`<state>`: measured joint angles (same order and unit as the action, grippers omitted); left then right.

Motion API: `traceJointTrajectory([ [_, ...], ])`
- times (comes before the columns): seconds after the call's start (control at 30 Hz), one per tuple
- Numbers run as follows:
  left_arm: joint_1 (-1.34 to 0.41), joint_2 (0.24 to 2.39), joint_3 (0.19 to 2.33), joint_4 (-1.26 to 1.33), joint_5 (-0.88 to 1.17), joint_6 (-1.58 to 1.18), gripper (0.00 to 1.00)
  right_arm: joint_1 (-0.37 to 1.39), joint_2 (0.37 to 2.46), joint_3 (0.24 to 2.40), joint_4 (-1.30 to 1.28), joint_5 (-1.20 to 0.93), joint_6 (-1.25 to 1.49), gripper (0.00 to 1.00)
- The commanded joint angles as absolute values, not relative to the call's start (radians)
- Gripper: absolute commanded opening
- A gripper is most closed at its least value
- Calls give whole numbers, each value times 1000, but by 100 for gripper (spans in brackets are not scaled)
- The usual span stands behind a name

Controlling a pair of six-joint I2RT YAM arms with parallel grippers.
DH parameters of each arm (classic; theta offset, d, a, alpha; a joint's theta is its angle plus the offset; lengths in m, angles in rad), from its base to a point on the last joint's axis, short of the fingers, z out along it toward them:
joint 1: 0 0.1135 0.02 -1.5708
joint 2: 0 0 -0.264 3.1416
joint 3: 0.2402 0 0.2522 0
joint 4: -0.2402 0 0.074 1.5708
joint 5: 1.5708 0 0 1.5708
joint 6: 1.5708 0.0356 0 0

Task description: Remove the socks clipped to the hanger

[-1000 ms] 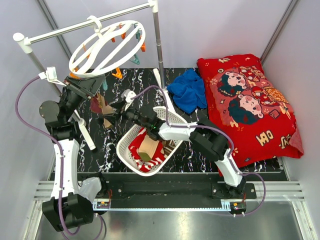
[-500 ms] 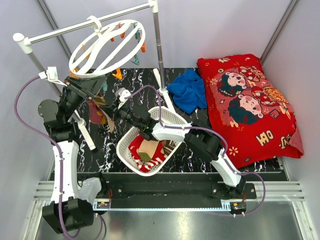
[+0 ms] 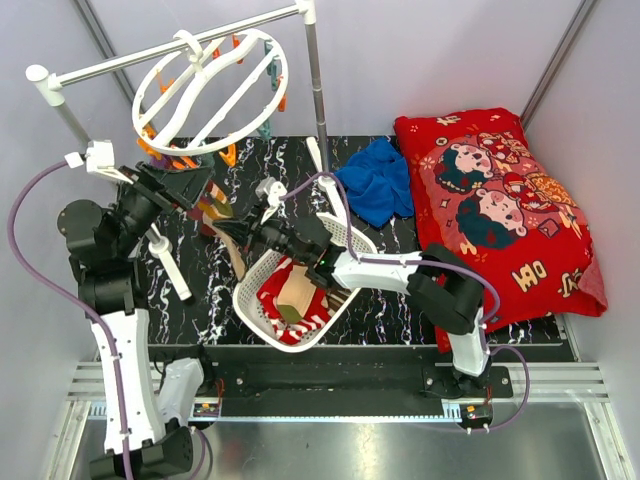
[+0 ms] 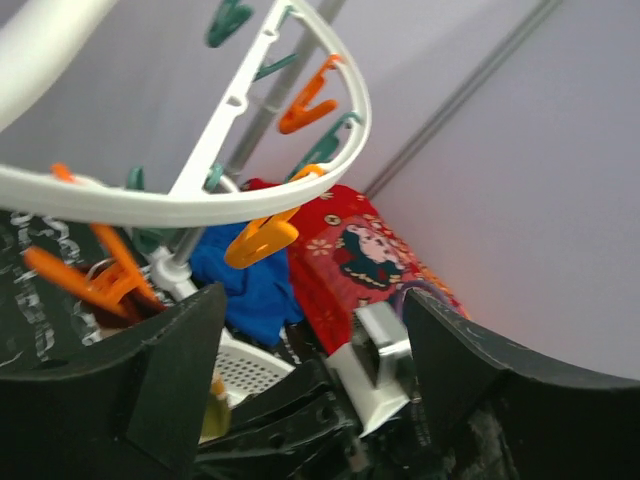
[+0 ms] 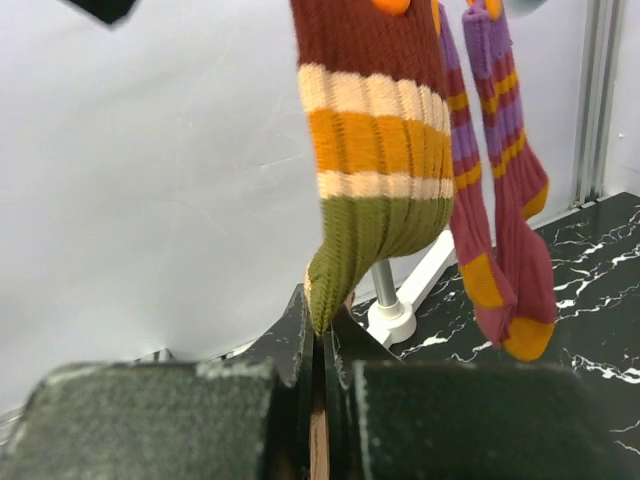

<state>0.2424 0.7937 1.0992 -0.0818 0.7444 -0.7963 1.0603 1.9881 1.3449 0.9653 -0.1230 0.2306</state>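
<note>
under the hanger (image 4: 180, 205): clamps the right end effector (image 5: 320, 335) on the middle of the brown striped sock (image 5: 375, 150), gripped at the end of the olive band, probably to pull it straight down off the hanger. positions the left end effector (image 4: 315, 330) apart and empty below the rim. stores loose red and tan socks (image 3: 290, 300) in the white basket (image 3: 250, 285).

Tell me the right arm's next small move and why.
Probably a gentle pull down and back. The right fingers are shut on the middle of the striped sock, at the end of the olive band, whose top is pinched in an orange clip on the hanger, so a short tug should slip it free. The left fingers stand open, holding nothing.
</note>
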Motion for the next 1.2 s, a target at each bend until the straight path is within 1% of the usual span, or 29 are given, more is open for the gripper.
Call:
traceJointTrajectory([
  [0.0,242,746,1154,-331,597,-660,76,1065,1890,1304,1009,-155,261,0],
  [0.07,241,730,1172,-345,586,-654,77,1071,1876,1292,974,-146,235,0],
  [0.2,241,742,1245,-467,569,-626,77,1074,1848,1264,959,-126,203,0],
  [0.27,242,744,1284,-529,513,-611,77,1075,1835,1253,948,-124,183,0],
  [0.33,242,741,1299,-589,439,-589,75,1084,1827,1247,939,-120,167,0],
  [0.43,242,749,1322,-627,384,-574,73,1097,1821,1243,928,-114,134,0],
  [0.5,241,776,1336,-638,385,-568,70,1106,1818,1243,923,-106,115,0],
  [0.53,241,784,1338,-638,400,-568,67,1112,1816,1243,922,-103,110,0],
  [0.63,238,811,1342,-637,399,-566,65,1126,1816,1246,922,-94,86,0],
  [0.8,213,833,1364,-641,313,-552,61,1144,1822,1252,922,-84,61,0],
  [0.87,174,847,1373,-641,285,-546,60,1152,1827,1253,922,-80,52,0],
  [0.97,83,874,1414,-669,145,-512,60,1157,1836,1255,923,-69,40,0],
  [1.03,23,890,1443,-683,92,-497,60,1157,1841,1255,922,-66,32,0],
  [1.1,6,906,1462,-693,35,-486,60,1160,1842,1256,922,-63,22,0],
  [1.13,-44,923,1474,-707,16,-474,60,1158,1845,1256,920,-60,17,0],
  [1.17,-60,936,1497,-718,-39,-468,59,1161,1847,1258,917,-58,14,0],
])
